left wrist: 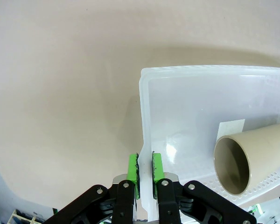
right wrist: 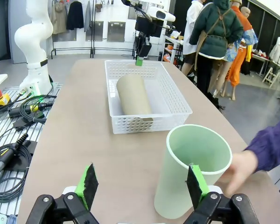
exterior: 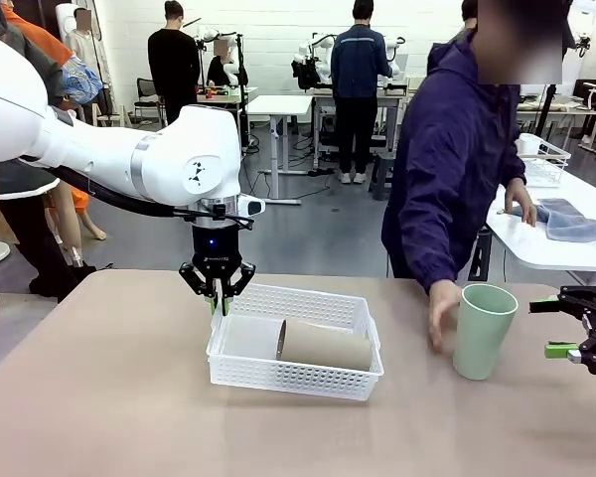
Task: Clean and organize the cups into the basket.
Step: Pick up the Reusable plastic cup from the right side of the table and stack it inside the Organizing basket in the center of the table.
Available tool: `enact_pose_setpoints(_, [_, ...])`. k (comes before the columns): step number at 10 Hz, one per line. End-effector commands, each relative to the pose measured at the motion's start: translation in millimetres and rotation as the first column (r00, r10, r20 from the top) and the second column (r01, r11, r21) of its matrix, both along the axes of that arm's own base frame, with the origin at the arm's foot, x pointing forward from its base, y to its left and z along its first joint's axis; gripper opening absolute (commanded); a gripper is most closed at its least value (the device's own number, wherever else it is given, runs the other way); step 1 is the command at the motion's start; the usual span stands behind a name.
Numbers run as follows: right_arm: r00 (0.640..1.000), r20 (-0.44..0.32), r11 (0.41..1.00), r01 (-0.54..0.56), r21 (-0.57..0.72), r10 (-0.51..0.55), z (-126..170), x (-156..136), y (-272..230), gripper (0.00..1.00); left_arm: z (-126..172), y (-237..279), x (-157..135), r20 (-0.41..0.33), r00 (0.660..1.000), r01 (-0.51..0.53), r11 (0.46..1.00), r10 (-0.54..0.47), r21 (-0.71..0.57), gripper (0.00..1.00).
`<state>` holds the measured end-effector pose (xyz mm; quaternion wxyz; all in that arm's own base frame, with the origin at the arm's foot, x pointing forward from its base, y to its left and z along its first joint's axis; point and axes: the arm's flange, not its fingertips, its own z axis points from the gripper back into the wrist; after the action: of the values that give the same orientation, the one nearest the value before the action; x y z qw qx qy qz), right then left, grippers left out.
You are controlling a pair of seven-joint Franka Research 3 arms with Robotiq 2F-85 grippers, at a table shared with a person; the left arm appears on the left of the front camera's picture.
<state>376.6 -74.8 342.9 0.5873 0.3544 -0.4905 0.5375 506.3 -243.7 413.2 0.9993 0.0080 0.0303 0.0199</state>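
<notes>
L gripper pinched narrow on basket rim, 10 o'clock corner. Tan cup lies inside. R gripper wide, 3 o'clock of mint cup; hand at 9. Desk open at 7 o'clock.

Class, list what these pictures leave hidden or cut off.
Right wrist view: part of the person's hand, behind the green cup.
Front view: the right pincer, its rear cut off by the right edge.
Left wrist view: the tan cup, its base past the right edge.
</notes>
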Motion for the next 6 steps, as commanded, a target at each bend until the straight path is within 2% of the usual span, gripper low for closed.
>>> enact_pose_setpoints(1, [1.0, 0.0, 1.0, 0.0, 0.0, 0.0, 0, 0, 0, 1.0, 0, -1, -1, 0.004, 1.0, -0.011, 1.0, 0.011, 0.0, 0.0])
enact_pose_setpoints(3, [0.998, -0.036, 0.997, 0.054, -0.06, -0.057, -17, 14, -6, 1.0, 0, -1, -1, 0.004, 1.0, -0.011, 1.0, 0.011, 0.0, 0.0])
enact_pose_setpoints(4, [0.991, -0.038, 0.988, 0.127, -0.083, -0.131, -24, 23, -12, 1.0, 0, -1, -1, 0.004, 1.0, -0.011, 1.0, 0.011, 0.0, 0.0])
enact_pose_setpoints(6, [0.979, -0.109, 0.982, 0.163, -0.099, -0.173, -51, 38, -29, 1.0, 0, -1, -1, 0.004, 1.0, -0.011, 1.0, 0.011, 0.0, 0.0])
